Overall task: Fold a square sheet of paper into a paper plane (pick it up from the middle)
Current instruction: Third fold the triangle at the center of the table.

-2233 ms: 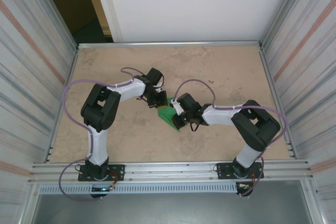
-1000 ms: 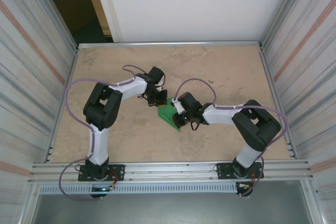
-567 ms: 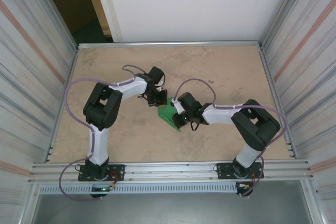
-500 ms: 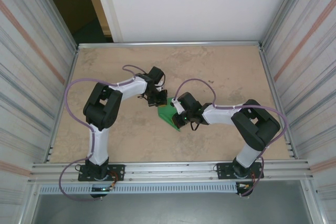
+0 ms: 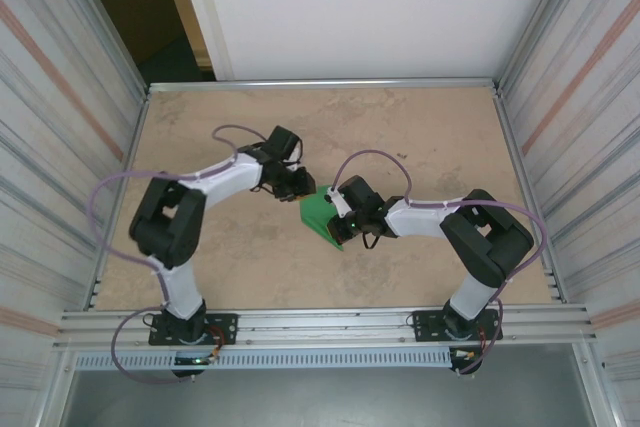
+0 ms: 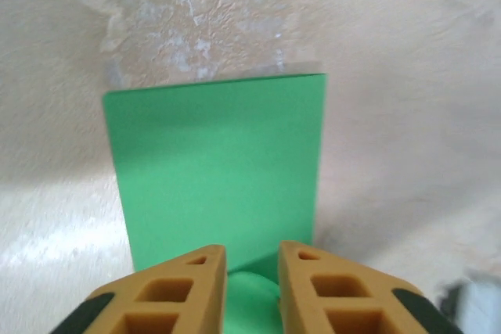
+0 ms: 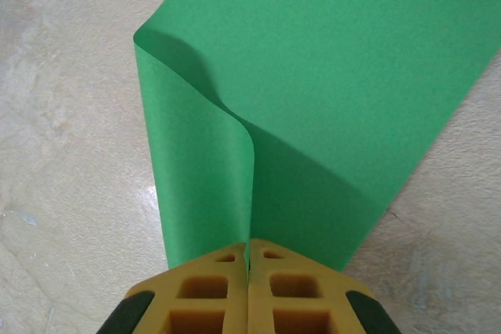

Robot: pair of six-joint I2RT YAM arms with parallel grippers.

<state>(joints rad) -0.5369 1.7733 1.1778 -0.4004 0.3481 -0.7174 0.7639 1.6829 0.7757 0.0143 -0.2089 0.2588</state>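
The square sheet of paper is bright green and lies mid-table, partly folded over. My right gripper is shut on it. In the right wrist view the right gripper pinches a raised, curled fold, and the rest of the sheet spreads flat ahead of it. My left gripper is at the sheet's far-left edge. In the left wrist view the left gripper stands open, with the green sheet lying flat on the table in front of its fingertips and a rounded bit of it showing in the gap.
The tan tabletop is boxed in by corrugated metal walls on the left and right. A metal rail runs along the near edge. Both arms meet at the centre.
The left arm's elbow has swung out to the left and its gripper has shifted slightly left and back at the sheet's edge. The right arm and the paper have stayed put.
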